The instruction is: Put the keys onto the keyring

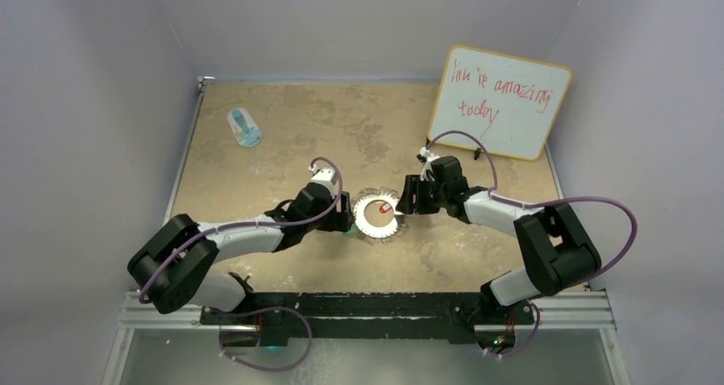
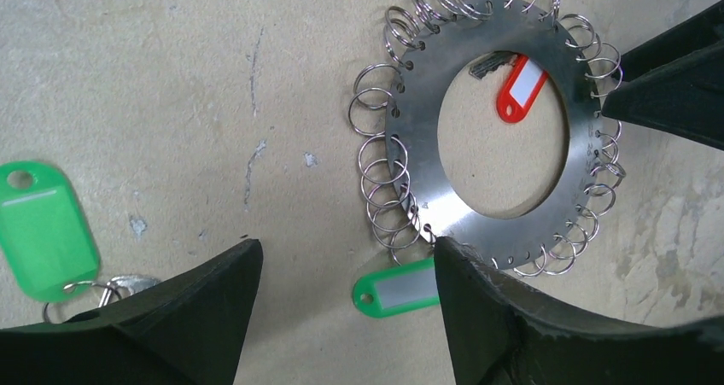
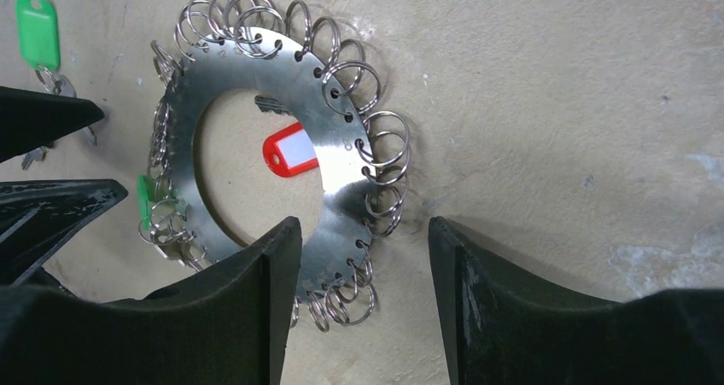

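Observation:
The keyring (image 1: 372, 228) lies flat on the table between both grippers, wire loops all round its rim (image 2: 418, 159) (image 3: 341, 159). A red-tagged key (image 2: 521, 86) (image 3: 289, 150) lies inside its central hole. One green tag (image 2: 397, 289) lies by the ring's near rim, between the fingers of my open left gripper (image 2: 346, 244); whether it hangs on a loop I cannot tell. A second green-tagged key (image 2: 38, 227) (image 3: 37, 31) lies apart, left of the ring. My right gripper (image 3: 363, 223) is open and straddles the ring's rim and loops without closing on them.
A blue-and-white oval object (image 1: 245, 127) lies at the back left. A whiteboard (image 1: 499, 102) with red writing leans at the back right. Walls enclose the table on three sides.

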Tool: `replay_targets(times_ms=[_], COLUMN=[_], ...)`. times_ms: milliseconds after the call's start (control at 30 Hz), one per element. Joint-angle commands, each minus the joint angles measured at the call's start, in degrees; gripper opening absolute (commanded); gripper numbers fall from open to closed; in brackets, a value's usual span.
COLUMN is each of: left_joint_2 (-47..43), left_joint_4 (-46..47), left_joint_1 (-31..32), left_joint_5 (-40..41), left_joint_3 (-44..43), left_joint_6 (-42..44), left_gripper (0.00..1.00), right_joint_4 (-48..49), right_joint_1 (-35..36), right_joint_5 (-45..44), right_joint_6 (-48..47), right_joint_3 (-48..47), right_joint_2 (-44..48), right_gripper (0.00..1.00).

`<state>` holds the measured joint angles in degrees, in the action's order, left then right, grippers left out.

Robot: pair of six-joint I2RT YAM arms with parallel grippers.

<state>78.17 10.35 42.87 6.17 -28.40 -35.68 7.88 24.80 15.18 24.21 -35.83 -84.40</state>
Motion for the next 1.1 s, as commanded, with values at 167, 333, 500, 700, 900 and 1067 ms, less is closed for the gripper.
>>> replay_targets(times_ms=[167,333,500,700,900,1067], left_joint_2=[5.00,5.34,7.11,8.83,9.78,10.09], left_joint_4=[2.23,2.21,4.18,4.64,4.97,5.11], left_joint_1=[-0.05,-0.07,-0.06,-0.07,-0.07,-0.06], left_joint_5=[-3.87,-3.23,-4.65,-4.62,-4.29,-4.63], left_joint_3=[-5.17,-4.87,-4.71,-5.80,-6.21,-6.25], left_joint_6=[3.31,2.98,2.14,2.18,2.18,2.26], left_gripper=[0.60,0.54,0.46,0.42,0.38,0.33], right_joint_4=[3.47,2.06,-1.37,-6.54,-7.70,-3.87], right_joint_1=[-0.01,-0.01,-0.01,-0.01,0.08,0.08], right_joint_5=[5.11,4.57,2.43,-0.83,1.12,4.51], right_joint_6=[-0.42,-1.29,-2.70,-3.37,-1.40,0.84], right_joint_3=[-5.46,-5.68,-4.51,-2.10,1.83,4.65], right_joint_2=[-5.96,-6.20,-3.25,3.78,8.16,5.81], right_gripper=[0.57,0.56,0.57,0.58,0.57,0.52])
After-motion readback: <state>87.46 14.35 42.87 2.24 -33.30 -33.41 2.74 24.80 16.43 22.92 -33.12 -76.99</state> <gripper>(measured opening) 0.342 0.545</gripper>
